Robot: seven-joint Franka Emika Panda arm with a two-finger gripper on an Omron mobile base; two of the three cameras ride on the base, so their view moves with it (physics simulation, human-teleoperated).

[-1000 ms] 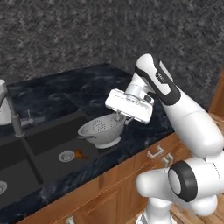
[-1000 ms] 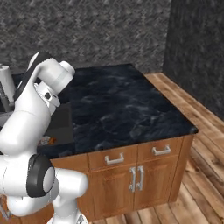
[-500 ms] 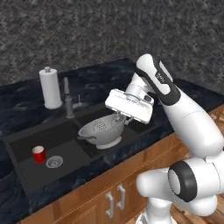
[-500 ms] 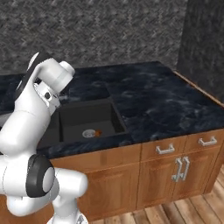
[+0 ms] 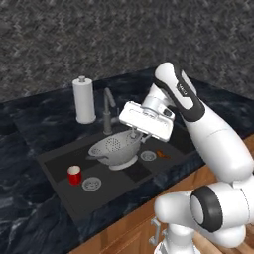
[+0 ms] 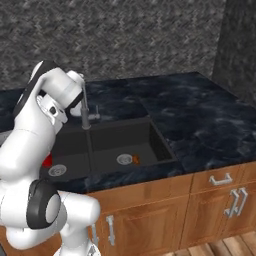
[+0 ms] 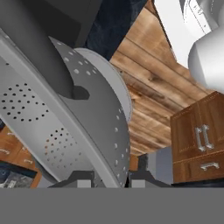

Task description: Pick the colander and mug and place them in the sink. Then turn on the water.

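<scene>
My gripper (image 5: 135, 135) is shut on the rim of the silver perforated colander (image 5: 113, 149), which hangs low over the middle of the dark sink (image 5: 130, 171). I cannot tell whether its foot touches the basin. In the hand view the colander (image 7: 78, 118) wall runs down between my fingertips, at the gripper (image 7: 110, 177). The red mug (image 5: 74, 175) stands upright in the left basin beside a round drain; it peeks out behind my arm as the mug (image 6: 47, 161) in the right base view. The sink (image 6: 145, 135) has its slim dark faucet (image 5: 106, 112) behind it. No water is in view.
A white paper-towel roll (image 5: 83, 100) stands on the black marble counter behind the faucet (image 6: 85, 111). A small orange scrap (image 5: 161, 154) lies by the right basin's drain (image 5: 147, 155). Wooden cabinets (image 6: 220, 200) front the counter, which stretches wide to the right.
The base has driven along the counter, so the whole scene slid right in the left base view, bringing the mug and paper-towel roll into sight. The colander stays in my grip.
</scene>
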